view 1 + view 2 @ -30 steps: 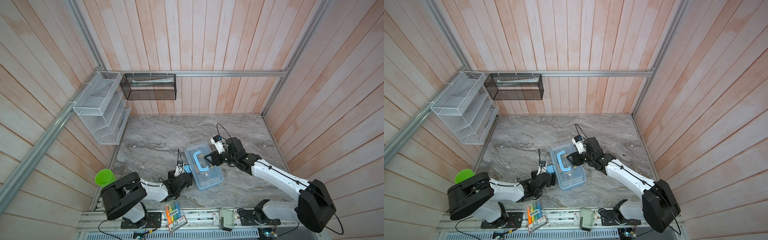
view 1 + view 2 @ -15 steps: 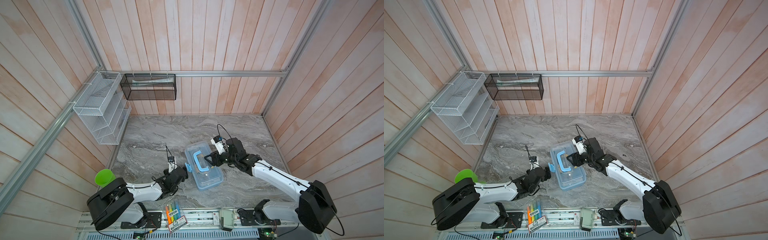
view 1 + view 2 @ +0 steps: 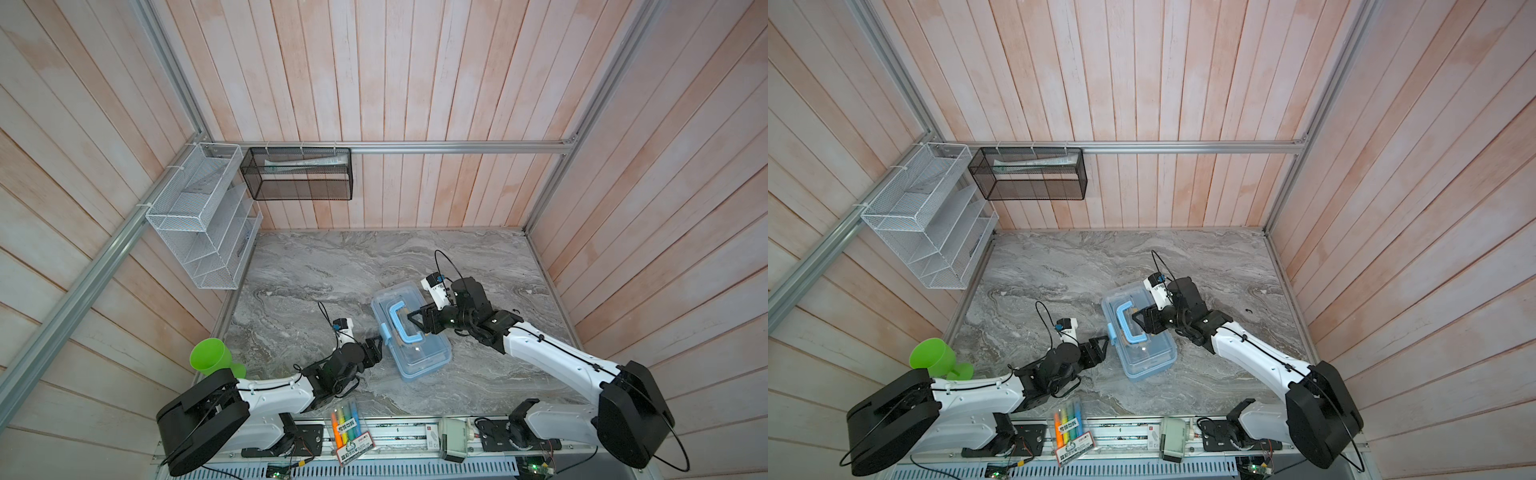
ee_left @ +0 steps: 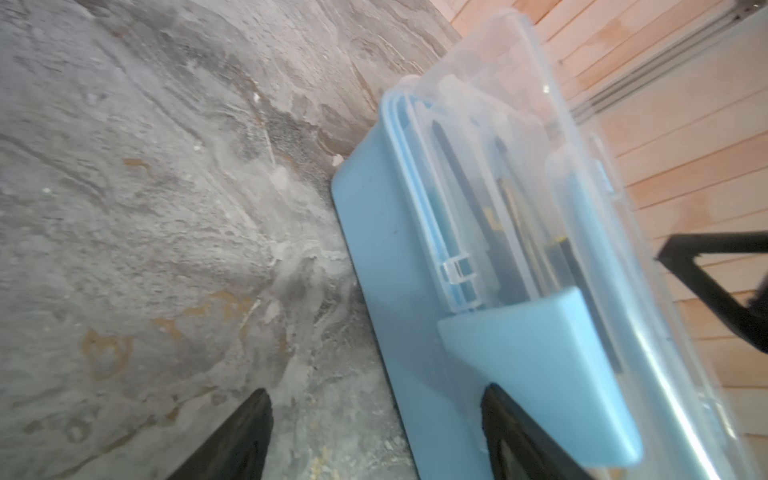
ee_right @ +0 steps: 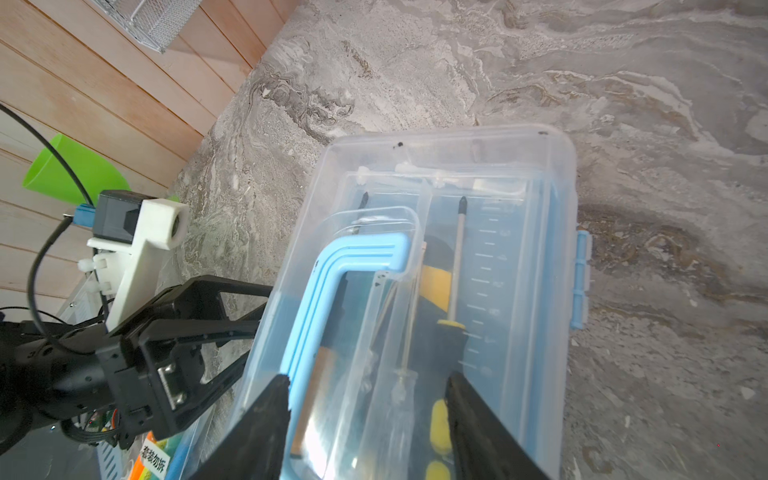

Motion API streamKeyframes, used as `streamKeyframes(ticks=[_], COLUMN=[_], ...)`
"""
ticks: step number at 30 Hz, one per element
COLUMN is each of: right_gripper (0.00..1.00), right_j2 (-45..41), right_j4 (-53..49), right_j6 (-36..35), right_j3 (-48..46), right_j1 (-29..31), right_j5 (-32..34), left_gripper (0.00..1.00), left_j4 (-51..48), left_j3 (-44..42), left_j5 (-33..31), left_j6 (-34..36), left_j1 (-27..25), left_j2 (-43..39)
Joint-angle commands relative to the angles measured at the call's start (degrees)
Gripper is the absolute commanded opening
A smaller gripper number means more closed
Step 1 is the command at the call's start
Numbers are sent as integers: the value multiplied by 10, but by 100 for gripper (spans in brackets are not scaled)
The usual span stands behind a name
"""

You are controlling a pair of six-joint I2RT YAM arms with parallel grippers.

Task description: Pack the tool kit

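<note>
Top views | tool kit case (image 3: 409, 373), screwdrivers (image 5: 456, 266) inside, lower centre of frame on marble tabletop (image 3: 332, 266) | left gripper (image 3: 376, 348) spread, fingertip beside latch (image 3: 385, 334) | right gripper (image 3: 415, 322) spread over lid (image 3: 426, 353), at blue handle (image 3: 394, 322)

**Partly seen or unclear items**

- Case (image 4: 374, 257), left wrist view: the near end runs off the frame and the whole view is soft. Behind the clear lid (image 4: 519, 124) dark shafts and some yellow parts show, kinds unclear.
- Left tool (image 4: 376, 392): only two fingertips enter the frame. Cannot tell whether one touches the latch (image 4: 540, 361).
- Right tool (image 5: 368, 378): fingertips only, the rest is cut off.
- Screwdrivers (image 5: 436, 286): partly hidden under the blue handle (image 5: 361, 249), count unclear.
- Highlighter pack (image 3: 348, 430): label print too small to read.
- Green cup (image 3: 208, 358): lower part hidden behind the left arm.
- Black mesh basket (image 3: 297, 189): pale item inside, unidentifiable.
- Dark speck (image 3: 1249, 310) on the tabletop (image 3: 1059, 266): too small to name.
</note>
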Motion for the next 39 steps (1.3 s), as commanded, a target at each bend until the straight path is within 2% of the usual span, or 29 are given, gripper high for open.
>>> streamKeyframes(ticks=[1,7,10,14,17,20,21,23,26,27,30,35,39], right_gripper=[61,61,61,61,61,61,61,61,61,61,61,61,61], right_j2=[0,-11,-12,-11,-13,-17,-19,-23,-22,-20,-12,-11,-12], right_j4=[-39,-40,-38,-36,-35,-38,-40,-40,-35,-34,-34,-32,-38], right_j6=[9,11,9,11,12,10,9,8,7,6,7,6,5], right_j3=[-22,-31,-34,-34,-34,-36,-36,-38,-42,-41,-37,-36,-37], right_j1=[4,5,5,5,5,5,5,6,5,5,5,5,5], right_j5=[0,9,12,11,11,12,14,17,19,19,14,15,18], left_gripper=[78,65,54,45,37,37,39,55,77,81,86,87,88], left_j4=[65,52,66,78,74,-20,-71,-175,-201,-190,-172,-109,-72], left_j3=[-16,-24,-24,-14,-5,17,28,41,26,19,16,24,30], left_j5=[15,-1,7,14,14,-13,-29,-58,-51,-42,-34,-38,-51], left_j6=[-22,-14,-14,-7,-2,18,25,26,45,57,93,169,198], left_j1=[-4,-4,-4,-4,-25,-25,-25,-27,-30,-30,-36,-58,-77], left_j2=[-22,-59,-45,-20,-14,-24,-32,-49,-70,-71,-50,17,63])
